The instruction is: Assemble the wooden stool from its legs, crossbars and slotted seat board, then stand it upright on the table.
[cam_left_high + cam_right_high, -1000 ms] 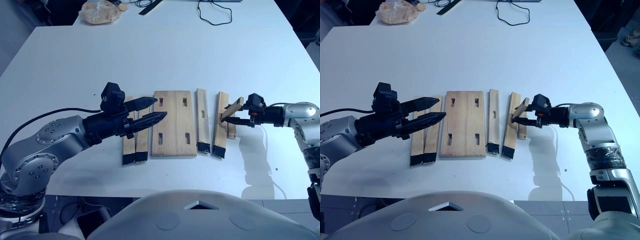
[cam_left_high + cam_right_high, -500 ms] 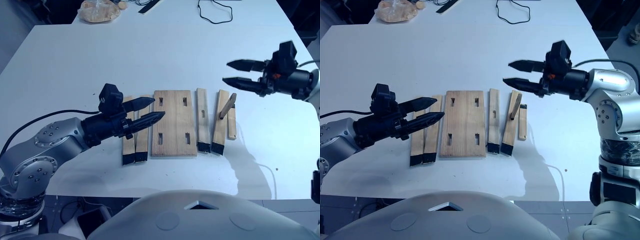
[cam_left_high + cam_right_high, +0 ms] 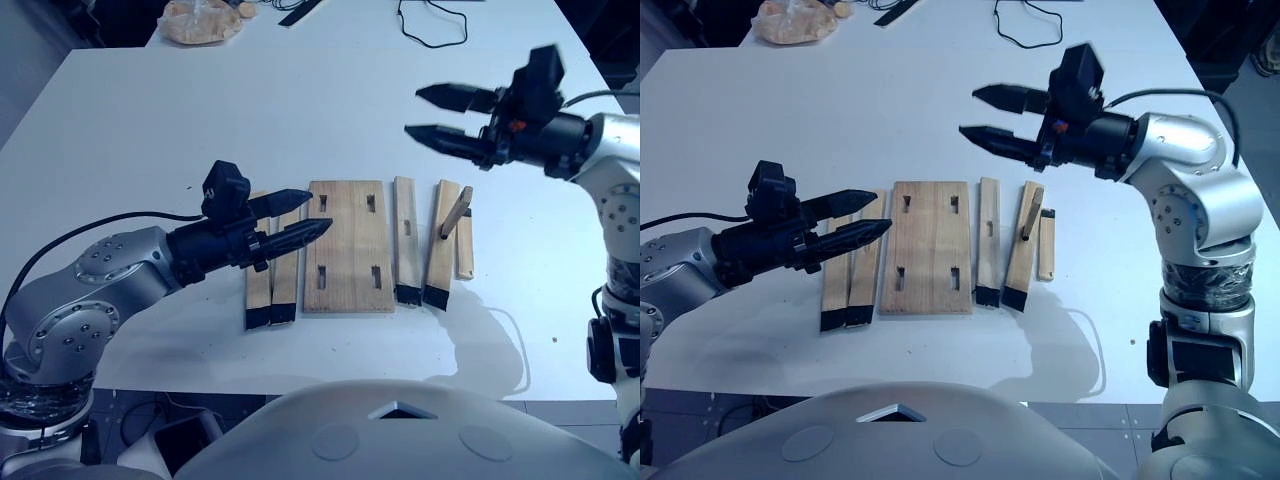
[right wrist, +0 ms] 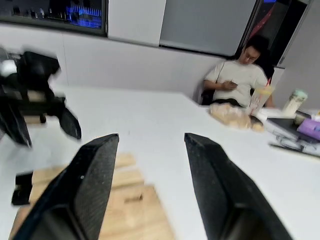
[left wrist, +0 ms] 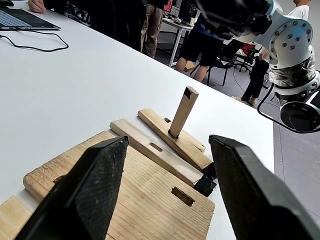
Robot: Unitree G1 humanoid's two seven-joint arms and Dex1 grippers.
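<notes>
- Slotted seat board: lies flat on the white desk in the middle of the head views, four slots facing up.
- Two left legs: lie flat side by side just left of the board, dark-tipped ends toward the bottom of the frame, upper parts hidden behind the left hand.
- Third leg: lies flat just right of the board and parallel to it, with a thin gap between.
- Fourth leg: lies right of the third, slightly angled, and carries an upright crossbar that stands tilted in its slot.
- Short crossbar: lies flat along the fourth leg's right edge; touching or apart, cannot tell.
- Left hand: hovers open at centre left over the two left legs and the board's left edge, grips nothing, tips pointing toward the right of the frame.
- Right hand: hangs open in the upper right of the frame, above the desk beyond the third and fourth legs, holds nothing, tips pointing left.
- Left wrist view: looks between spread fingers onto the board, the two right legs and the tilted crossbar.
- Crumpled bag and black cable: rest at the desk's far edge, along the top of the frame.
</notes>
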